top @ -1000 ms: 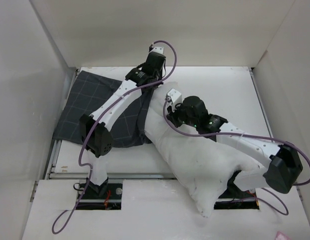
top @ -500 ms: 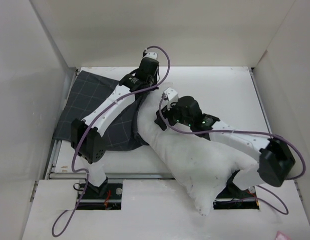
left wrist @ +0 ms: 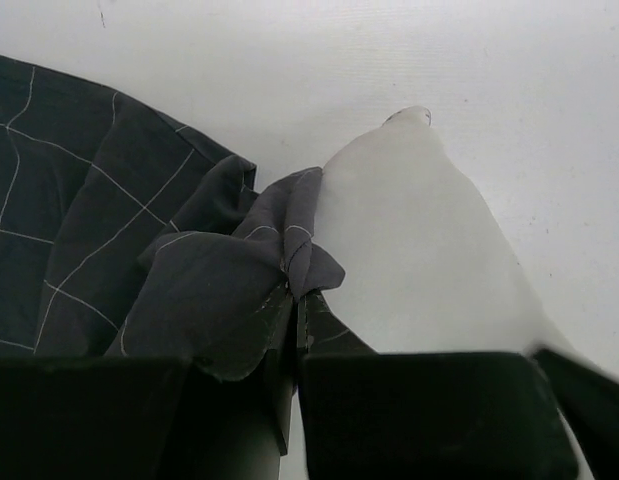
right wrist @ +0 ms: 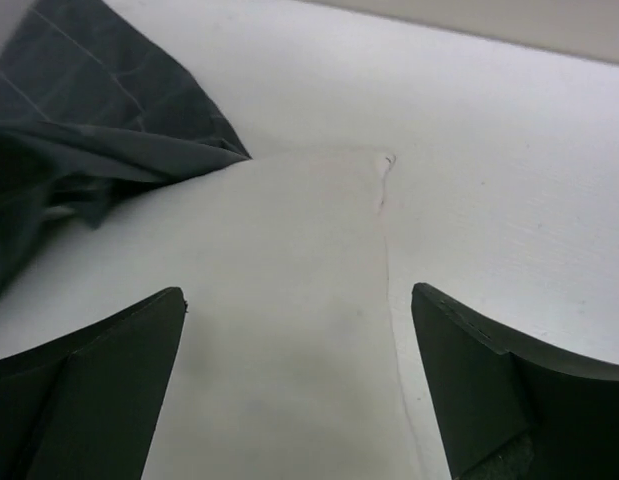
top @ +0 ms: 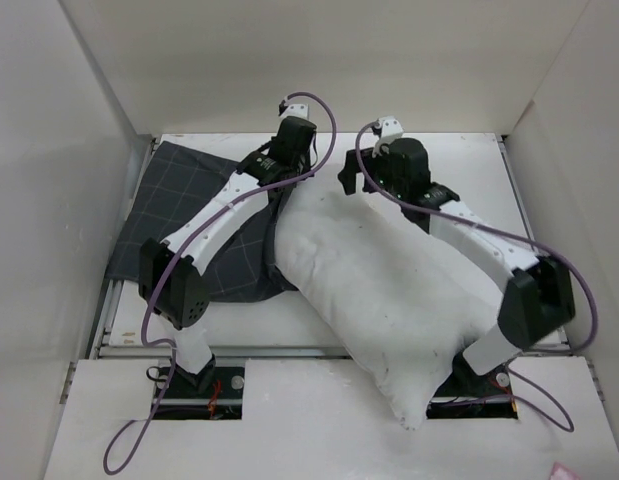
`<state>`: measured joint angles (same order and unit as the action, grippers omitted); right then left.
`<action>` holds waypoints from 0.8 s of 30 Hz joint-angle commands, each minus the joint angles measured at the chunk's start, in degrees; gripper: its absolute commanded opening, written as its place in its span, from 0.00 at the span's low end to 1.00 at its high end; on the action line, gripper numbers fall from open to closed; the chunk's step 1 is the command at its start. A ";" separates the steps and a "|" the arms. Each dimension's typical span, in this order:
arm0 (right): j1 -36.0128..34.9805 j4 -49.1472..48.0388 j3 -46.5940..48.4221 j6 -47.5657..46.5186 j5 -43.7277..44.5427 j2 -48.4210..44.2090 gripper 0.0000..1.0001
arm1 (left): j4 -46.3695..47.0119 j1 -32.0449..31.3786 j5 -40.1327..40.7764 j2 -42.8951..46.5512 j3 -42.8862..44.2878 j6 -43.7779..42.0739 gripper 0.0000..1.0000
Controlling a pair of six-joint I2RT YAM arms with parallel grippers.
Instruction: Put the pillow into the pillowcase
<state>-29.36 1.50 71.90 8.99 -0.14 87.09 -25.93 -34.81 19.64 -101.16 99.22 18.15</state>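
Two grippers work at the far end of the table (top: 459, 160) | I read left gripper (left wrist: 297, 320) clamped on a bunched edge of pillowcase (left wrist: 109, 230), right beside pillow (top: 379, 290) far corner | right gripper (right wrist: 297, 295) spread wide over that corner, gripping nothing | pillow lies diagonally right of pillowcase, touching it, not inside

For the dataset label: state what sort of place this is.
Probably a robot test cell, not a bedroom: a table boxed by plain panels, left arm and right arm bolted at its edge, a pillow and pillowcase.
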 commanded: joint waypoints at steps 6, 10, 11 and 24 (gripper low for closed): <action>1.86 3.43 12.38 -5.13 -24.36 20.02 0.94 | 1.85 -0.17 1.89 2.91 1.67 0.13 0.00; 1.86 3.95 13.53 -6.87 -30.26 23.82 0.45 | 1.32 -0.17 1.89 1.59 2.29 0.74 0.00; 1.86 3.95 13.53 -6.88 -30.27 24.35 0.07 | 1.32 -0.17 1.37 1.58 2.29 0.74 0.00; 0.02 -15.38 -12.57 -7.94 -44.24 -7.37 0.00 | -2.09 -0.17 4.09 -4.39 14.13 0.66 0.00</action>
<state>-26.83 -7.92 62.19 1.02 -32.60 81.43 -30.35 -34.81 21.47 -105.12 106.69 18.39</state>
